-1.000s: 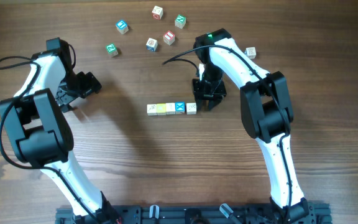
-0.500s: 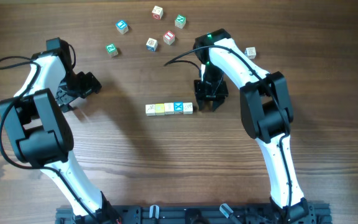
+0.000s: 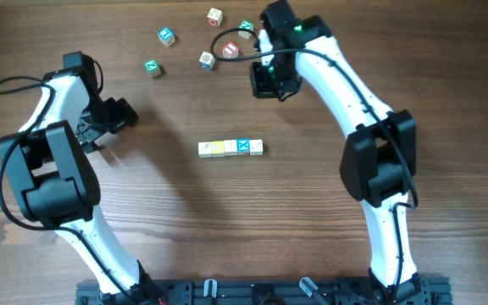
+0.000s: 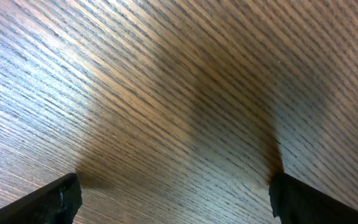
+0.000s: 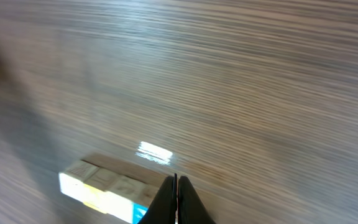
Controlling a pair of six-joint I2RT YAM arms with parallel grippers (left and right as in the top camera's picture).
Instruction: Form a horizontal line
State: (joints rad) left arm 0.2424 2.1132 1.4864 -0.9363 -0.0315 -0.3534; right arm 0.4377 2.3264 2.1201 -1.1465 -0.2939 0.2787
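Left tool (image 4: 176, 200) wide open, right tool (image 5: 176, 198) tightly closed and empty.

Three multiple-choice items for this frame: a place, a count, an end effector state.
1. The right end effector is: A) beyond the row, by the loose cubes; B) touching the row's left end; C) at the table's near edge.
2. Cubes in the row: A) three; B) five; C) seven.
3. The left end effector is: A) shut on a cube; B) shut, empty; C) open, empty.
Key: 1 A, the overhead view shows it beside the scattered cubes. 2 B, five sit side by side. 3 C, its fingers stand wide with nothing between them.
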